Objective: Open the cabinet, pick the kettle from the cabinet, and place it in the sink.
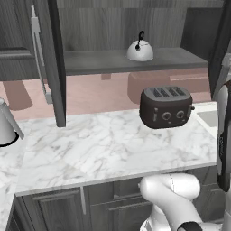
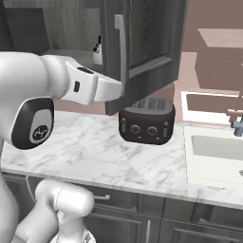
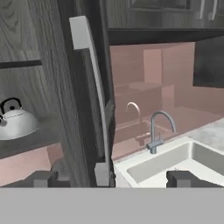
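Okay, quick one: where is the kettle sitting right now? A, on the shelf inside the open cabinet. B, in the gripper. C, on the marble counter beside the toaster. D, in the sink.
A: the kettle rests on the shelf of the open cabinet, above the toaster.

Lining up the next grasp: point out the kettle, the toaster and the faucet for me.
kettle (image 1: 139,51): left base view, on its silver dome.
toaster (image 1: 165,107): left base view, on its dark front face.
faucet (image 3: 159,127): hand view, on its curved neck.
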Robot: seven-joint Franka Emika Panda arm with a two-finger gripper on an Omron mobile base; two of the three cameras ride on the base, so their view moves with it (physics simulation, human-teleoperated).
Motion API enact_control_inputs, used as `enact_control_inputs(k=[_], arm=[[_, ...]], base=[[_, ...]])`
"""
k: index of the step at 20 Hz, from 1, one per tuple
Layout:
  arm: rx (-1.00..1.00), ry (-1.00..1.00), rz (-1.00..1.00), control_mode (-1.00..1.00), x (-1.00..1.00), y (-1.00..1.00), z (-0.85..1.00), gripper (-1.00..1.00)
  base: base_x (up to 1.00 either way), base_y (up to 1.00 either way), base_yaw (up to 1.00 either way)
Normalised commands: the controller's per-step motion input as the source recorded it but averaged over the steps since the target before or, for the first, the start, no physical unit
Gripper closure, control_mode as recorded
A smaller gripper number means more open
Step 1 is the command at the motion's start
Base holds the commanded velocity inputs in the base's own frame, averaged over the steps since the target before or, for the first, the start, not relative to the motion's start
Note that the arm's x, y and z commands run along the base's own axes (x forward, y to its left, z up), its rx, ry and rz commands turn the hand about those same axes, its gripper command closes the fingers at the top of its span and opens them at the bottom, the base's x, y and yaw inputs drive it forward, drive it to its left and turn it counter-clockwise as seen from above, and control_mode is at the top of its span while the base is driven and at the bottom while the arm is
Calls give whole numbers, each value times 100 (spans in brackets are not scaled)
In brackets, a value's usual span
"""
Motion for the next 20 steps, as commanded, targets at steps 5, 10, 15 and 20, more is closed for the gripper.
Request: enact_control_inputs(k=[5,10,15,20], arm=[[0,1,-16,-100,-5,42,0,-100],[0,2,-13,-100,0,40,0,-100],[0,1,-13,-100,4,36,0,-100],[0,0,-13,-100,12,28,0,-100]], base=[[0,0,0],[0,0,0],[0,0,0],[0,0,0]])
